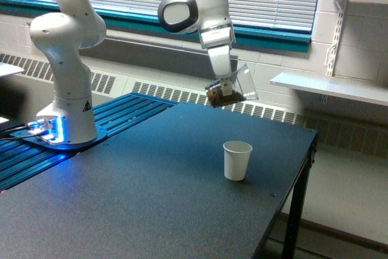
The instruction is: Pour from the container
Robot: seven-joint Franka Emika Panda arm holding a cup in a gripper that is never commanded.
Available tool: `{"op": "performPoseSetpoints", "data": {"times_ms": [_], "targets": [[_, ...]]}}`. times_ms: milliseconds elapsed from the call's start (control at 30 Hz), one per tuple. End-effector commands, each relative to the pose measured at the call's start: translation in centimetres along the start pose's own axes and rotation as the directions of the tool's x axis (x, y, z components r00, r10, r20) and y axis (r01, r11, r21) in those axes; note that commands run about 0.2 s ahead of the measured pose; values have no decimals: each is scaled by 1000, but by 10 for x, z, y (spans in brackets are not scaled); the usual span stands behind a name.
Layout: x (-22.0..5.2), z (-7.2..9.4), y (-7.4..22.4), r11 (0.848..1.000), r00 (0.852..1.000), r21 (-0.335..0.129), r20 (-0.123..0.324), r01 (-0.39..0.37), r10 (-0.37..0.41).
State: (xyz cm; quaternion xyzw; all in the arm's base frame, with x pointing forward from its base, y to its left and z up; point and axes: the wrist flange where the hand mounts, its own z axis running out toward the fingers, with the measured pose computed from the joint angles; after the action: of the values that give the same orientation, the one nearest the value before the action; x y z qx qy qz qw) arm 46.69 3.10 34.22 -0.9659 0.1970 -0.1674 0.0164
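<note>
Here, fingers (227,84) clamped on tilted clear container (233,89), above white paper cup (237,160), no legible writing.

Glossy white jointed arm (66,40), dark grey joint cap, blue-lit base, black triangular sticker

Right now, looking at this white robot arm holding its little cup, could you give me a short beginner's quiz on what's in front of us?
1. True or false: the small clear plastic cup in the gripper holds brown grains.
2. Where is the white paper cup? A) on the dark tabletop B) on the wall shelf C) in the gripper
3. Fill in: the clear cup is held ____, not upright.

Key: 1 true; 2 A; 3 tilted.
</note>
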Motion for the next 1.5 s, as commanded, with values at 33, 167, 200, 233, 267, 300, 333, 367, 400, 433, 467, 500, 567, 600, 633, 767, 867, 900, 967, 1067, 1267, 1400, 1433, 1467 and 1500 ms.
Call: {"op": "performPoseSetpoints", "data": {"times_ms": [33, 167, 200, 233, 267, 300, 333, 367, 400, 433, 467, 500, 567, 600, 633, 767, 867, 900, 967, 1067, 1267, 1400, 1433, 1467, 1500], "targets": [[-8, 8, 0, 1000, 1000, -13, 9, -22, 22], [-13, 13, 3, 999, 1000, -30, 23, -21, 22], [-15, 15, 3, 999, 999, -34, 24, -19, 20], [-16, 16, 4, 999, 999, -40, 28, -16, 17], [-17, 18, 5, 999, 999, -45, 30, -15, 16], [-18, 19, 6, 999, 999, -50, 29, -15, 16], [-19, 20, 7, 998, 999, -56, 29, -14, 15], [-20, 22, 7, 998, 999, -61, 31, -13, 15], [-21, 23, 8, 998, 999, -65, 36, -14, 17], [-22, 24, 9, 998, 999, -68, 38, -14, 17], [-23, 26, 9, 997, 999, -73, 39, -13, 15], [-24, 27, 10, 997, 999, -78, 41, -11, 14], [-26, 29, 11, 996, 999, -85, 44, -12, 16], [-27, 31, 12, 996, 999, -88, 47, -14, 18], [-28, 32, 13, 996, 999, -91, 51, -13, 18], [-30, 37, 15, 994, 998, -107, 59, -14, 21], [-33, 41, 17, 992, 998, -121, 65, -16, 24], [-33, 43, 18, 992, 997, -124, 67, -16, 24], [-34, 45, 19, 991, 997, -135, 72, -13, 22], [-35, 49, 19, 989, 997, -151, 78, -11, 23], [-36, 56, 19, 984, 996, -177, 83, -6, 21], [-36, 60, 18, 981, 996, -196, 83, 5, 12], [-36, 61, 18, 980, 996, -201, 83, 6, 11], [-35, 61, 17, 979, 996, -204, 83, 7, 10], [-35, 62, 17, 978, 996, -206, 84, 10, 8]]}}
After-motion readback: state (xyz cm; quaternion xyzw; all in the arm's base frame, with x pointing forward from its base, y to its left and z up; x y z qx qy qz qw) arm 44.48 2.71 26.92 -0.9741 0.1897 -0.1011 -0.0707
